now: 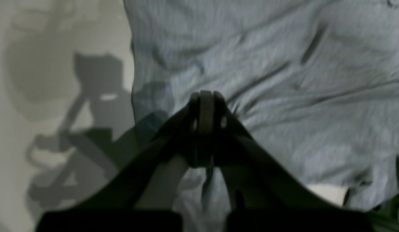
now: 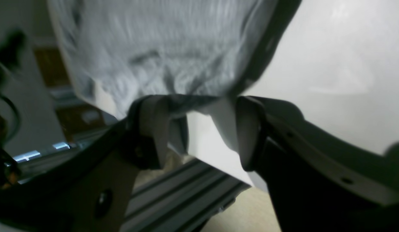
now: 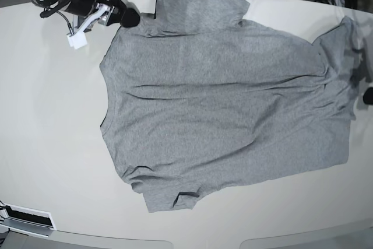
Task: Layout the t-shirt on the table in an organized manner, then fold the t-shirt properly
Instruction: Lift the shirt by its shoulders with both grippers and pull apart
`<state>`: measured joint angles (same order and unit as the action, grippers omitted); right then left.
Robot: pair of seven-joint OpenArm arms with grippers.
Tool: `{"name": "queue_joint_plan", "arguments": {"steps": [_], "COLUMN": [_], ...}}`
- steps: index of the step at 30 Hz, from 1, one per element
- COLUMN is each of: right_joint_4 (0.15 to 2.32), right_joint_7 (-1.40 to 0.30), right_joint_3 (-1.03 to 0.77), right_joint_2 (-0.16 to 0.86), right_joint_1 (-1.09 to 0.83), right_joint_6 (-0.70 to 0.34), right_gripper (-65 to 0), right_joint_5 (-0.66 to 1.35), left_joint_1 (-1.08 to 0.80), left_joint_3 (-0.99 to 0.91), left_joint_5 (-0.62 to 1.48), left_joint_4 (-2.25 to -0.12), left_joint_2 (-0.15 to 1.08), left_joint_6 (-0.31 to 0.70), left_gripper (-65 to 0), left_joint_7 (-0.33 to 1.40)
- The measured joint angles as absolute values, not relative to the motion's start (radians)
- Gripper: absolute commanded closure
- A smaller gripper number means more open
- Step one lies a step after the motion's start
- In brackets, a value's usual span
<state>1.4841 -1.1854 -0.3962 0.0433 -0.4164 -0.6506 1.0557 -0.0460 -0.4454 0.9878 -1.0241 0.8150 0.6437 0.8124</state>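
Left wrist cam first: the left gripper [image 1: 206, 96] is clenched tight, jaws pressed together right over the grey t-shirt [image 1: 283, 90], and whether there's cloth pinched in there I can't tell, it's too dark and blurry. The shirt's edge runs down the left side with bare surface [image 1: 57, 38] beside it, arm shadow on that. Right wrist cam: the right gripper [image 2: 202, 129] has its jaws spread apart, shirt [image 2: 160, 48] bunched just at the fingertips [image 2: 154, 129], nothing squeezed between them as far as I can see. Base view: shirt [image 3: 221, 97] lies spread mostly flat on the white surface [image 3: 52, 144], plain side up, a few wrinkles, one sleeve sticking out at the bottom, right gripper [image 3: 125, 17] at its top-left corner.
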Motion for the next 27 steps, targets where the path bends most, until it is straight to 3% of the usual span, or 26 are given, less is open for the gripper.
{"name": "queue_joint_plan", "arguments": {"steps": [11,16,18,19,21,22,27], "right_joint_4": [1.445,1.445,1.445,1.445,1.445,1.445,1.445], "right_joint_7": [-1.186,-1.188,-1.186,-1.187,-1.186,-1.187,-1.195], "right_joint_3": [-0.396,-0.397,-0.396,-0.396,-0.396,-0.396,-0.397], "right_joint_2": [0.016,-0.008,-0.024,-0.029,-0.028,-0.023,0.014], "right_joint_1": [-0.418,-0.392,-0.377,-0.369,-0.366,-0.366,-0.354], "right_joint_6": [-0.648,-0.656,-0.656,-0.656,-0.659,-0.674,-0.685], "right_gripper": [-35.1,-34.6,-29.1,-23.4,-5.7,0.0,0.0], "right_joint_5": [1.176,1.137,1.097,1.088,1.080,1.080,1.073], "left_joint_1": [-0.094,-0.097,-0.097,-0.103,-0.129,-0.152,-0.266], "left_joint_3": [-0.550,-0.572,-0.572,-0.572,-0.572,-0.576,-0.694], "left_joint_5": [1.040,1.040,1.040,1.041,1.063,1.089,1.217], "left_joint_4": [-1.020,-1.020,-1.020,-1.020,-1.021,-1.020,-1.013], "left_joint_2": [0.814,0.814,0.813,0.813,0.814,0.814,0.781], "left_joint_6": [0.651,0.651,0.651,0.651,0.651,0.651,0.662], "left_gripper": [0.0,0.0,0.0,0.0,0.0,0.0,0.0], "left_joint_7": [0.832,0.835,0.834,0.834,0.842,0.854,0.941]}}
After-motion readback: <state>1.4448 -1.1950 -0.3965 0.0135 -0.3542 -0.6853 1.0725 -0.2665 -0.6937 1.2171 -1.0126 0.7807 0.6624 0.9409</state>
